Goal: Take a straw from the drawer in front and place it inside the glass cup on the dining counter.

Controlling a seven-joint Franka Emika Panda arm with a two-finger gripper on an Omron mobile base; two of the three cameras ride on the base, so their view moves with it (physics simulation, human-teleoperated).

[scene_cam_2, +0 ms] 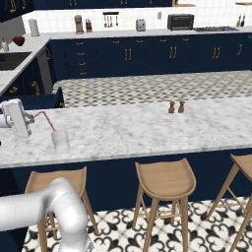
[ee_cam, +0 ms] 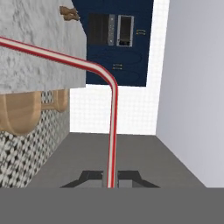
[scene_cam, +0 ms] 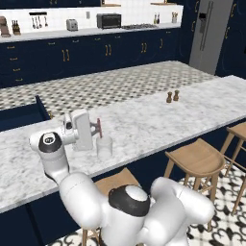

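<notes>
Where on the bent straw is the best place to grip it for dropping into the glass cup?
On the short leg of the straw, beyond the bend, where the gripper pinches it now. That leaves the long straight leg free, pointing down toward the glass cup.

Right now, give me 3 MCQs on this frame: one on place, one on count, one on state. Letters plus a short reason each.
1. Where does the glass cup stand?
A. On the dining counter, near its stool-side edge
B. On a stool
C. On the floor

2. How many small brown shakers stand together on the dining counter?
A. One
B. Two
C. Four

3. What is the state of the hand?
A. Open and empty
B. Shut on the straw
C. Shut on the glass cup

Key:
1 A: both base views show the cup on the marble top, above the stools.
2 B: a pair stands side by side, far along the counter from the cup.
3 B: in the hand view the red-and-white straw rises from between the two finger tips, and it bends partway up.
</notes>
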